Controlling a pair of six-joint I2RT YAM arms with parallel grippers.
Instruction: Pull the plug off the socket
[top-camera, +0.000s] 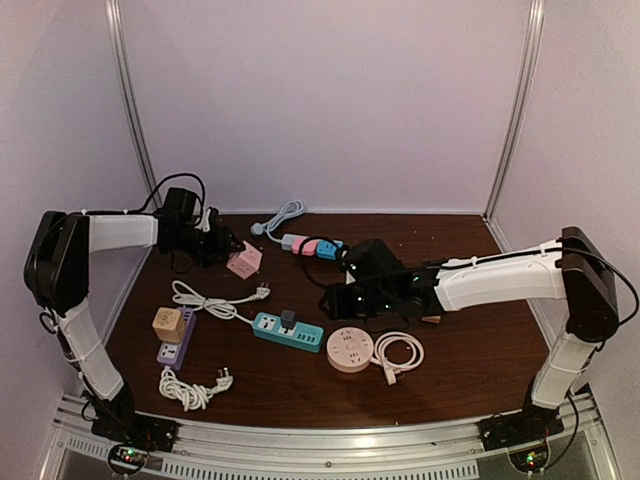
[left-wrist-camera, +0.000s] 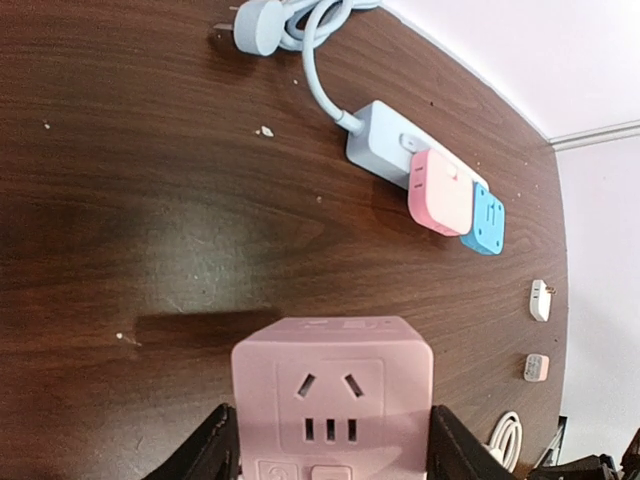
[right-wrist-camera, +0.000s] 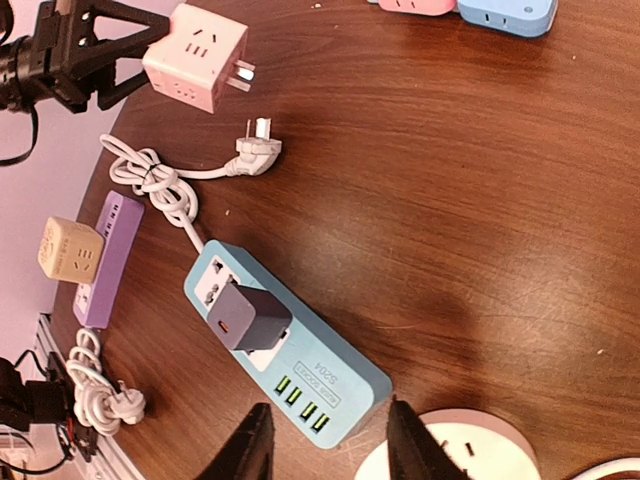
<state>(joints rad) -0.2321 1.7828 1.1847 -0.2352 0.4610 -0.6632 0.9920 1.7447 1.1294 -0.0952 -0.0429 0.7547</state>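
The left hand (left-wrist-camera: 335, 455) grips a pink cube adapter (left-wrist-camera: 330, 400) by its two sides, holding it clear of the dark wooden bench (right-wrist-camera: 450, 200) at the far left, its metal prongs bare and plugged into nothing. The right hand (right-wrist-camera: 330, 420) hangs released over the bench's middle, fingers apart with nothing between them, just above the near end of a teal power strip (right-wrist-camera: 340, 375). A dark grey charger plug (right-wrist-camera: 245, 318) sits in that strip's socket, upright and apart from both hands. To the strip's left lie a purple power strip (right-wrist-camera: 105, 260) with a beige cube adapter (right-wrist-camera: 68, 250) on it, and a white corded plug (right-wrist-camera: 255, 155) rests loose beside them. At the far edge lies a pale blue power strip (left-wrist-camera: 385, 140) carrying a pink adapter (left-wrist-camera: 440, 190) and a blue adapter (left-wrist-camera: 483, 220) side by side.
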